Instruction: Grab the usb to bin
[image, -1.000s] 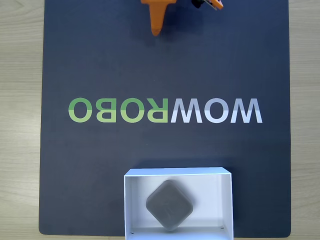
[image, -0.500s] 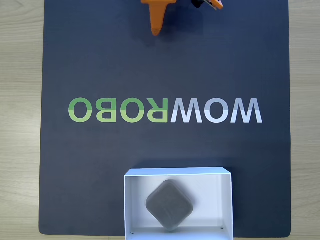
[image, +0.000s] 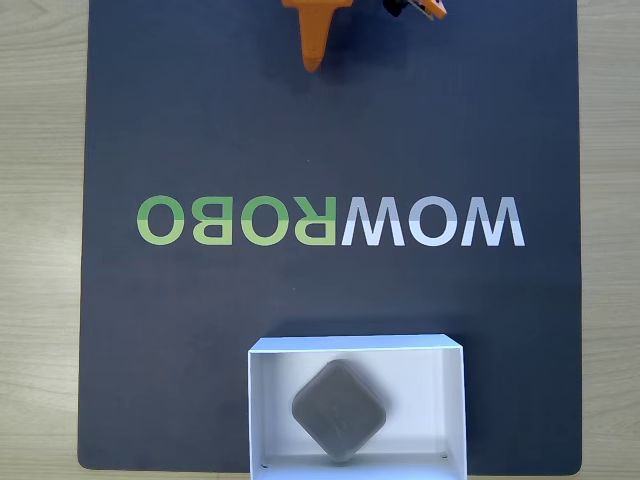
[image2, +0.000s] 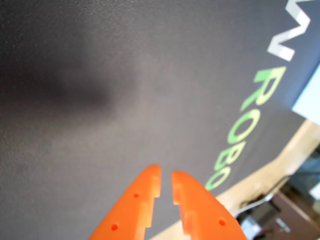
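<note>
So the usb (image: 339, 410) was sitting inside the bin (image: 456, 400), roughly in the middle, turned so it looked like a diamond from the fixed view. It lay flat on the bin floor and didn't touch any wall as far as I could tell. Going by that, the job looked pretty much done.

The gripper (image2: 166, 181) was way off at the far end of the mat (image: 200, 120), well apart from the bin. In the wrist view the two orange fingers (image2: 140, 200) were nearly together, just a thin gap between the tips, nothing held. In the fixed view you could only see one orange tip poking in at the top edge.

On handling: the usb looked like a chunky little case with a matte, felt-like skin, so my guess was light, fairly stiff, and grippy rather than slippery. Not fragile-looking. If it needed picking again, I'd have pinched it across two opposite flat sides rather than corner to corner, since the rounded corners would probably squirt out of the fingers.
</note>
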